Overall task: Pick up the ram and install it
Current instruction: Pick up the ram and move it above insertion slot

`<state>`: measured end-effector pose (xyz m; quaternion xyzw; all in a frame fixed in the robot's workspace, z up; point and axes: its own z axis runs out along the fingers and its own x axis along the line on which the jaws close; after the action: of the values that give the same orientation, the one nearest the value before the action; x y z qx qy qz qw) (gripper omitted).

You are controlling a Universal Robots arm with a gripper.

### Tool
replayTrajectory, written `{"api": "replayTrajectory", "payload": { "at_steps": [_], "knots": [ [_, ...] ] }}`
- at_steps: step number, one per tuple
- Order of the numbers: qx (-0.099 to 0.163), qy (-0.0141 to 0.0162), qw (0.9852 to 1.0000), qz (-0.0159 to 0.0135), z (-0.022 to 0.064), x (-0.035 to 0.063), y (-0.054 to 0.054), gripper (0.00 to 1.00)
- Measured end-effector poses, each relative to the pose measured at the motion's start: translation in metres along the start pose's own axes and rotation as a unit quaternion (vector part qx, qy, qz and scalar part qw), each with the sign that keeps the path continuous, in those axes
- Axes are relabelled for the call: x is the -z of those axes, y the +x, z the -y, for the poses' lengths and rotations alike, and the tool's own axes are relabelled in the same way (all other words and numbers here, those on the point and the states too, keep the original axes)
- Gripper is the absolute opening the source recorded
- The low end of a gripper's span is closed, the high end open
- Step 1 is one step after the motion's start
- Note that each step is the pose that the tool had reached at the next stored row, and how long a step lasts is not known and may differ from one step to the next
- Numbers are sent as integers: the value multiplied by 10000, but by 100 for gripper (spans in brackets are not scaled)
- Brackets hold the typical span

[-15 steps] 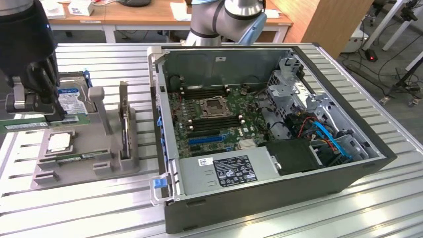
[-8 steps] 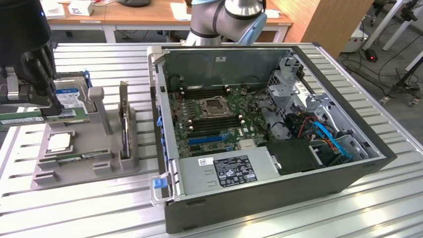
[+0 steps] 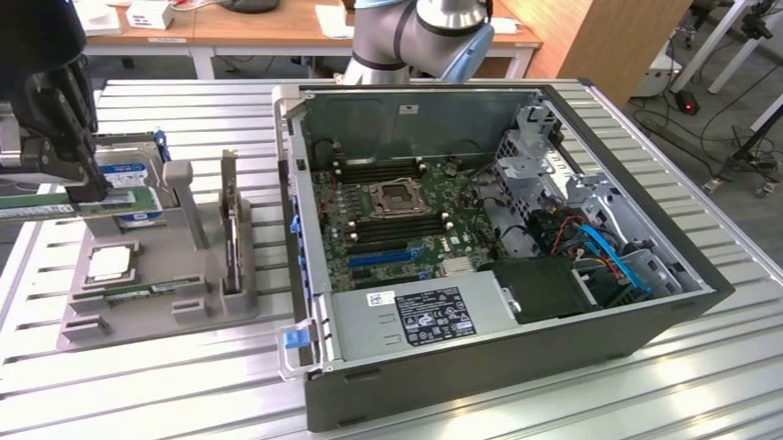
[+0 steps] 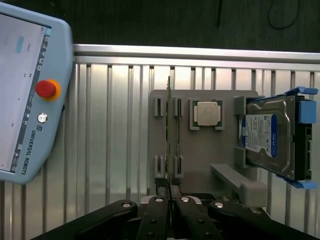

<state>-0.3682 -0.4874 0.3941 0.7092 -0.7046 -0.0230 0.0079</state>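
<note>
While gripper (image 4: 170, 189) clamps shut on ram (image 4: 169, 130), stick sits edge-on over grey holder's (image 4: 200, 155) slotted edge, opposite hard drive (image 4: 265, 137). Likely light, stiff, fragile; best held by bare board edges, not chips.

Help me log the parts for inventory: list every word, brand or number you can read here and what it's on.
"UNIVERSAL ROBOTS": on the blue control tablet, beside its screen.
Hard drive label: too blurred to read.
Power supply sticker: too small to read.
Processor markings: unreadable.
</note>
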Motion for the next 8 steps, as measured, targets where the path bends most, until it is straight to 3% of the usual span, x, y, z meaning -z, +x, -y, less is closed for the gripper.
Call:
{"api": "replayTrajectory", "payload": {
  "at_steps": [8],
  "knots": [
    [0,1,10000,0,-6,141,-3,11]
  ]
}}
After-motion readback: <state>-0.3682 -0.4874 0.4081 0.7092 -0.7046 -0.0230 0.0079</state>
